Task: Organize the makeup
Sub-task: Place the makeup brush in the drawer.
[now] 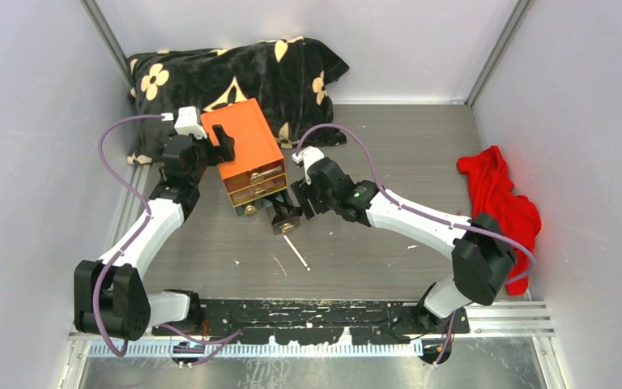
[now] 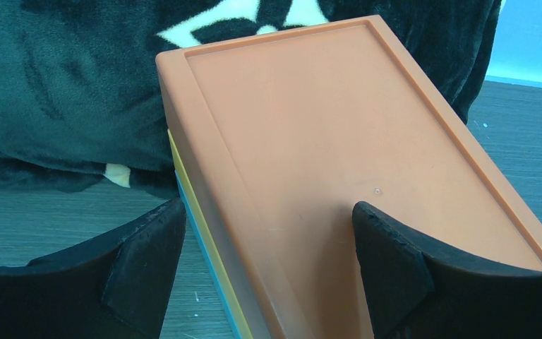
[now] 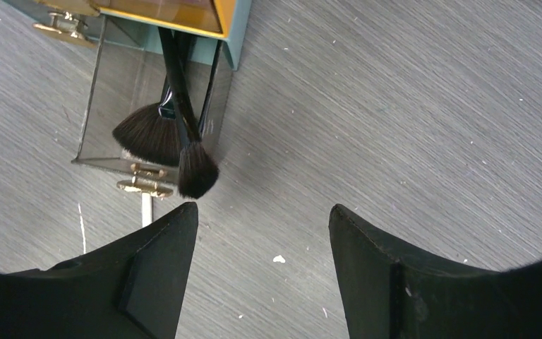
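The drawer box reaches in between the left gripper's fingers, with a plush blanket beyond their tips. Ahead of the right gripper's left finger, the pulled-out drawer holds a fan brush and a round brush (its head overhangs the drawer front).

The left arm stretched toward the far side, its elbow low at the near left. The left pincer stood wide apart. The right arm reached leftward toward centre. The right pincer pointed downward, fingers spread.
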`<state>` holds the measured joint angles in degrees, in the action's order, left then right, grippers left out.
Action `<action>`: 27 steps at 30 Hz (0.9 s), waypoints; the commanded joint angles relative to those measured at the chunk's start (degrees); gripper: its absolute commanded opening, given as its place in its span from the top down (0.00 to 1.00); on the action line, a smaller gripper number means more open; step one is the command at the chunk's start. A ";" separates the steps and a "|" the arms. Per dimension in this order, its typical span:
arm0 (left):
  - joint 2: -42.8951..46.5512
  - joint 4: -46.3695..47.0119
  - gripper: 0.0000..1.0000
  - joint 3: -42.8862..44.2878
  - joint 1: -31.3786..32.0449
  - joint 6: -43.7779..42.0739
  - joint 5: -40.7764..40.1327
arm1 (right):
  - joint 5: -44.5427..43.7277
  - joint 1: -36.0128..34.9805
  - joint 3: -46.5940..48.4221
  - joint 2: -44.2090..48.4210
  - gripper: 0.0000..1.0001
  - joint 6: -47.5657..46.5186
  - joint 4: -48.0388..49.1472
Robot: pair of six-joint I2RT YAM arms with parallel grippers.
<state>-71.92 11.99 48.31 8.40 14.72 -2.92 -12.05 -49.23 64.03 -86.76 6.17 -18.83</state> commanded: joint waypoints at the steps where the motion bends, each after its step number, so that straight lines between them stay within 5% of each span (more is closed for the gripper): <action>1: -3.03 -10.65 0.14 -2.35 -0.14 -3.69 -1.51 | 3.19 1.32 0.10 -1.21 0.27 0.44 5.05; 27: -2.75 -10.60 0.14 -2.80 -0.14 -3.84 -2.01 | 6.98 1.51 3.73 -10.02 0.21 -0.08 4.50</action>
<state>-72.42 12.80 48.29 8.40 14.72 -2.94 -5.91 -47.77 64.20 -95.77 6.20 -16.73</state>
